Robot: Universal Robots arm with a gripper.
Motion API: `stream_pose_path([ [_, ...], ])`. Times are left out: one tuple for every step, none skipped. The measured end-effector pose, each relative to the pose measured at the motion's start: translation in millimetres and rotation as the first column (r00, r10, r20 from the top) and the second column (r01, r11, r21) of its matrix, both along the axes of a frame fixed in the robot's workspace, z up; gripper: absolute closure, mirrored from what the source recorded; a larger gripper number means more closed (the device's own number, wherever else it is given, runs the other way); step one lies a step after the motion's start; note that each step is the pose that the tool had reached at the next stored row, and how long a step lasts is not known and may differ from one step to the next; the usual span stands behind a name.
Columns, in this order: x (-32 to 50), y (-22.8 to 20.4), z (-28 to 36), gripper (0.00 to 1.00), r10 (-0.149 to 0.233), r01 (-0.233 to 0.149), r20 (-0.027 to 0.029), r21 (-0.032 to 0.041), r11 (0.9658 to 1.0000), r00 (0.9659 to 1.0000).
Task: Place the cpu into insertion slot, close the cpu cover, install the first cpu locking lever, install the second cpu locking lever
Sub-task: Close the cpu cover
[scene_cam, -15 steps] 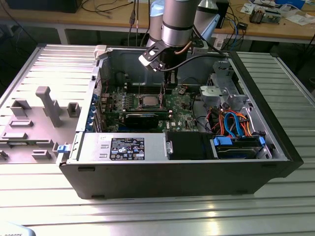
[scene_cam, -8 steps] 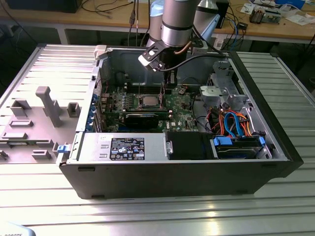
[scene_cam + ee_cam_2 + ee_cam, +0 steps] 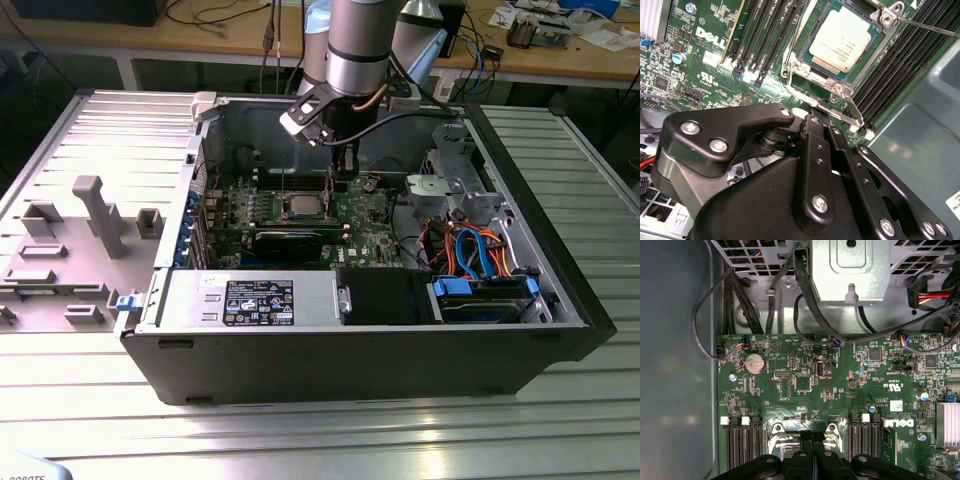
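One arm over open computer case (image 3: 560, 290). I see gripper (image 3: 821, 121) fingers (image 3: 812, 137) pressed together, tips at edge of raised cpu cover beside insertion slot (image 3: 868, 70); I cannot tell if they touch it. Cpu (image 3: 842, 39) sits in slot, cpu cover (image 3: 815, 76) open beside it.

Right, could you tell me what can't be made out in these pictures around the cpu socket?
Second wrist view: the black gripper's tips are at the edge of the raised silvery cpu cover, but contact between them is unclear.
First wrist view: the gripper covers most of the silvery socket frame.
Exterior view: the square silver-grey cpu is too small to show whether it is latched down.
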State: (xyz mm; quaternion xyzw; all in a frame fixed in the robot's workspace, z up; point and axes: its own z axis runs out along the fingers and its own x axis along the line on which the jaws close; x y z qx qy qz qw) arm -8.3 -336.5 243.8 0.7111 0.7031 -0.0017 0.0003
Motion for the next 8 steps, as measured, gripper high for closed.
stream_pose_path([
  [-0.2, -0.2, -0.1, 0.89, 0.0, 0.0, -0.0001, 0.0001, 1.0, 1.0],
  [-0.3, -0.3, -0.2, 0.89, 0.0, 0.0, -0.0001, 0.0001, 1.0, 1.0],
  [-0.4, -0.5, -0.2, 0.89, 0.0, 0.0, -0.0001, 0.0001, 1.0, 1.0],
  [-0.7, -0.7, -0.4, 0.89, 0.0, 0.0, -0.0001, 0.0, 1.0, 1.0],
  [-0.7, -0.7, -0.4, 0.89, 0.0, 0.0, -0.0001, 0.0, 1.0, 1.0],
  [-0.9, -0.8, -0.5, 0.89, 0.0, 0.0, -0.0001, 0.0, 1.0, 1.0],
  [-1.0, -0.8, -0.5, 0.89, 0.0, 0.0, -0.0001, 0.0, 1.0, 1.0],
  [-1.1, -0.8, -0.5, 0.89, 0.0, 0.0, -0.0001, 0.0, 1.0, 1.0],
])
